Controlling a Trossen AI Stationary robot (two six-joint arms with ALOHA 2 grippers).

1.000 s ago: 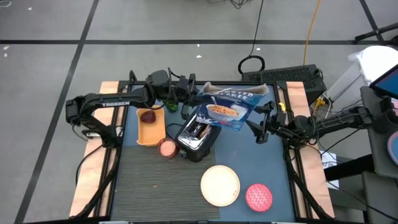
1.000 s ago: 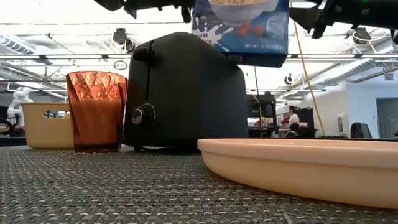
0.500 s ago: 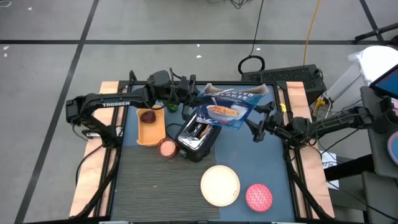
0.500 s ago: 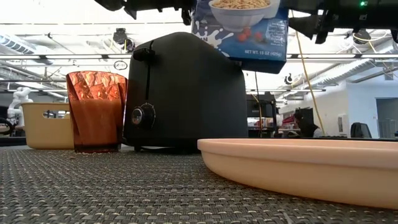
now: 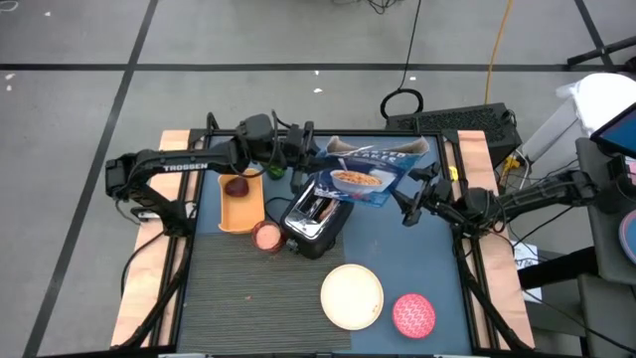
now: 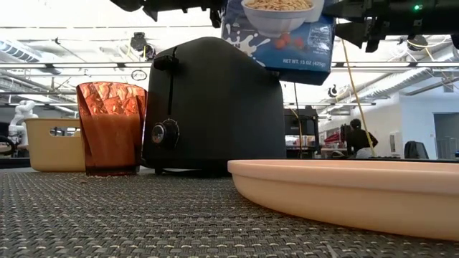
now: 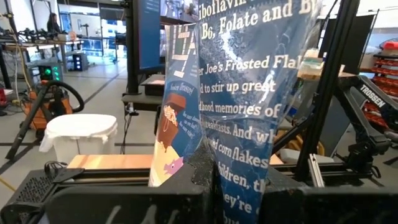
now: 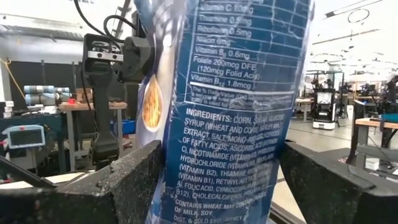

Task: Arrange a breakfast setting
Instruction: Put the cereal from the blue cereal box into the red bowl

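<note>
The round pink bowl [image 5: 414,313] sits at the near right of the desk [image 5: 248,298], just beside the round cream plate [image 5: 352,295]. Both rest flat, well apart from me, and the plate's top looks bare. I cannot find the red-handled spoon in any view.

What I hold is the blue printed cereal box [image 5: 363,174], lifted in the air over the far half of the desk, tilted, above and just behind the silver-black toaster [image 5: 316,217]. My left gripper [image 5: 306,154] is clamped on the box's left edge and my right gripper [image 5: 409,199] on its right. Each wrist view shows the cardboard pinched between my own dark fingers.

I judge the step to be bringing the cereal to the bowl and pouring. To do it well, both arms must travel together, so the box neither twists nor tears between them. I should keep it high enough to pass over the toaster, and tip it only once its open top is above the bowl, not the plate. A slow tilt should keep flakes off the desk.

Left of the toaster stand an amber faceted cup [image 5: 266,236] and the orange square container [image 5: 241,202], clear of my path.
</note>
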